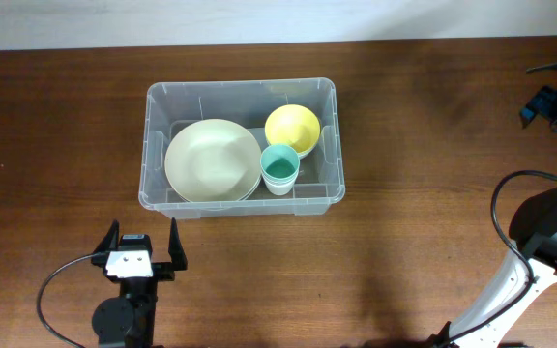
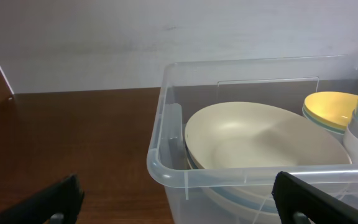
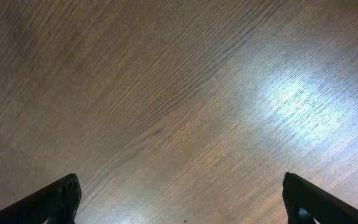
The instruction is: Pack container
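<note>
Currently, by view.

Overhead: the container (image 1: 241, 89) was seen mid-table (image 1: 433, 193), towards the far edge. A cream plate (image 1: 213, 159) was laid on its left, a yellow bowl (image 1: 292, 129) at back right, and a teal cup (image 1: 279, 169) upright in front of the bowl, close against both. The left gripper (image 1: 144, 234) was parked just short of the near wall, spread wide, with nothing held. No loose items were seen on the table, so packing was judged largely done.

Left wrist: the near-left corner of the rim was framed between the fingers. The plate looked stacked on another dish, though this could not be confirmed. Risk: any forward move would likely clip the rim and shove the tub. The cup would be the first thing tipped, since it is tall and crowded.

Right wrist: only bare table was seen. The right gripper (image 3: 179, 200) was wide open and empty, well away from the container. Little risk was judged there.
</note>
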Motion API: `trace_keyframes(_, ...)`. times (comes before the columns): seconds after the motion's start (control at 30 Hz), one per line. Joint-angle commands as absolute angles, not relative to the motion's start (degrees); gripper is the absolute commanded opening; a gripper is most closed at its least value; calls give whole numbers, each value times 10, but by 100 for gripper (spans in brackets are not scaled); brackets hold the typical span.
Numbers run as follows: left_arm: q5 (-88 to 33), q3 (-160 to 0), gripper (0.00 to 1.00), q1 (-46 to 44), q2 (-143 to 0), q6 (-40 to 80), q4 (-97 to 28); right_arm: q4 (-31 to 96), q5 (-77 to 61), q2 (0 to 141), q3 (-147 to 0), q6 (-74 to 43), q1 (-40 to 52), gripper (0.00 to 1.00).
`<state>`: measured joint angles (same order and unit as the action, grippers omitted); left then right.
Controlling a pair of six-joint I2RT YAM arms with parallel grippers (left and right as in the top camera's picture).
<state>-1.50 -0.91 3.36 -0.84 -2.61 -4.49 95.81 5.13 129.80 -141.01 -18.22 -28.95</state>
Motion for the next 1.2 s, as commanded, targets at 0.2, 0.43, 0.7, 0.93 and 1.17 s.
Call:
trace_keyframes(0.2, -22, -5, 99, 36, -3, -31, -45, 958, 57, 1286, -1409, -187, -289, 99)
trace_keyframes(0.43, -22, -5, 99, 36, -3, -31, -45, 958, 57, 1286, -1409, -187, -289, 99)
trace_keyframes(0.7, -22, -5, 99, 36, -3, -31, -45, 958, 57, 1248, -1409, -187, -289, 99)
trace_keyframes(0.93, -22, -5, 99, 36, -3, -31, -45, 958, 57, 1129, -1409, -187, -288, 99)
trace_keyframes(1.17, -22, -5, 99, 36, -3, -31, -45, 957, 57, 993, -1386, -187, -257, 99)
